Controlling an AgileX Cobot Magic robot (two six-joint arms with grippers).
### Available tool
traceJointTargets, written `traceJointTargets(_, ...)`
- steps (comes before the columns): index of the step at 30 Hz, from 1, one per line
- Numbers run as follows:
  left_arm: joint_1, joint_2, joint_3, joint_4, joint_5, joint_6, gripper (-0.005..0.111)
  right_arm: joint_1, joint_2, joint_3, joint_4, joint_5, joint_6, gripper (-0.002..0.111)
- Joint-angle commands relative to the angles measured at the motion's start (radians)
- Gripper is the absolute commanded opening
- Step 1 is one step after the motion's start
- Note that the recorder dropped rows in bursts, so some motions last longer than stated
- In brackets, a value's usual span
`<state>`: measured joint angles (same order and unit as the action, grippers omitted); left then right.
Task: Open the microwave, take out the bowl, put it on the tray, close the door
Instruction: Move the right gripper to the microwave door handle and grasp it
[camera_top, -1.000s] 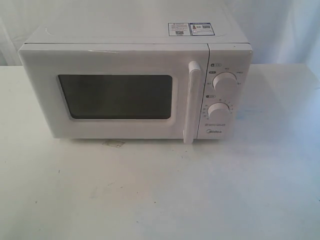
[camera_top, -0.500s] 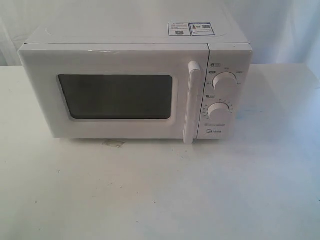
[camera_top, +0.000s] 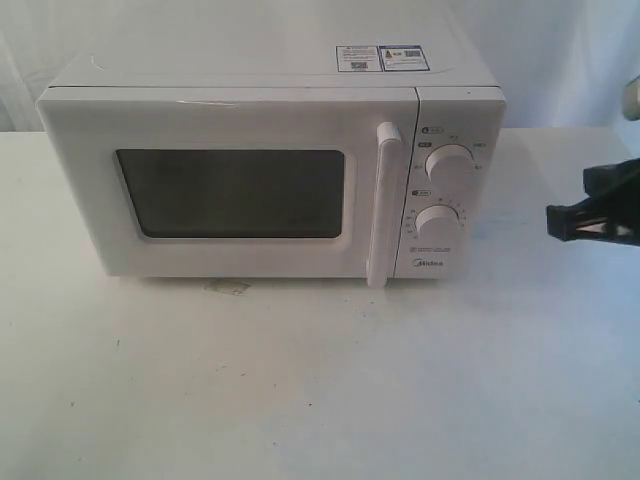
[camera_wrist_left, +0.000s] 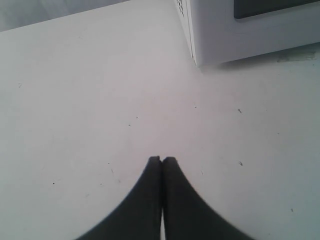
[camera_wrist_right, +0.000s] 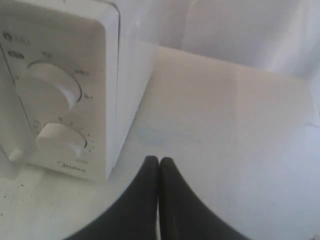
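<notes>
One broad white table fills most of the scene, matte and flecked with small dark specks, and a pale draped cloth hangs behind it. Toward the back of the table stands the microwave, a boxy white oven with smooth walls and rounded edges. Its door sits shut and flush. The dark rectangular window shows nothing of the inside (too dim to tell). A long vertical handle runs down the door's right edge beside two round knobs, one above the other, and small stickers lie on top. The right tool, black and tapering, hovers to the right of the knob panel, apart from it, jaws pressed together on nothing. The left tool hangs over bare table near the microwave's left front corner, likewise closed and empty.
</notes>
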<state>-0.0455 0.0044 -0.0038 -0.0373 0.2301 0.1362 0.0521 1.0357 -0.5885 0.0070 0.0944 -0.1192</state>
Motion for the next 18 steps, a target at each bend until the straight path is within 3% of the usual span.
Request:
traceJointTargets(1,-0.001,-0.004,0.004,-0.005,0.002,-0.003,0.000,0.000,0.111,-0.007,0.084,0.029,-0.011,0.000)
traceJointTargets(3,-0.001,-0.004,0.004,-0.005,0.002,-0.003,0.000,0.025,0.152,-0.033,0.107,0.104,-0.038,0.000)
traceJointTargets(5,-0.001,-0.004,0.004,-0.005,0.002,-0.003,0.000,0.081,0.175,-0.064,0.247,0.177,-0.241,0.000)
traceJointTargets(7,-0.001,-0.004,0.004,-0.005,0.002,-0.003,0.000,0.135,0.180,-0.106,0.613,0.327,-0.707,0.000)
traceJointTargets(9,-0.001,-0.004,0.004,-0.005,0.002,-0.003,0.000,0.146,0.180,-0.136,1.008,0.605,-1.311,0.000)
traceJointTargets(11,-0.001,-0.004,0.004,-0.005,0.002,-0.001,0.000,0.146,0.180,-0.138,1.236,0.845,-1.650,0.000)
traceJointTargets(18,-0.001,-0.004,0.004,-0.005,0.002,-0.001,0.000,0.133,0.192,-0.133,1.247,0.429,-1.607,0.000)
